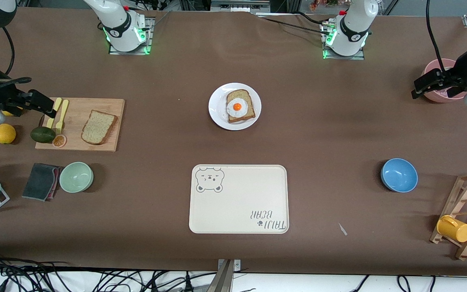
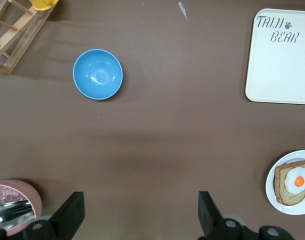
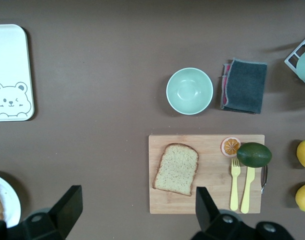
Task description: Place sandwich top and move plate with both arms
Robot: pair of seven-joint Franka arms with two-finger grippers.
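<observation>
While both grippers' fingers (image 2: 75,212) (image 3: 67,207) hang spread, sandwich top (image 1: 98,127) lies beside forks (image 1: 60,115), avocado (image 1: 42,134).

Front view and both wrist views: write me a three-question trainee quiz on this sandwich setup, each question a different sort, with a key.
1. True or false: the plain brown bread slice lies on the wooden cutting board.
2. Multiple choice: what sits on the bread on the round white plate? A) a fried egg B) an avocado C) an orange slice
3. Fill in: the left gripper and the right gripper both stand ____, holding nothing.

Key:
1. True.
2. A: the fried egg tops that slice.
3. Open. The left hangs over the table near the pink cup, the right over the cutting board's end near the yellow fork.
</observation>
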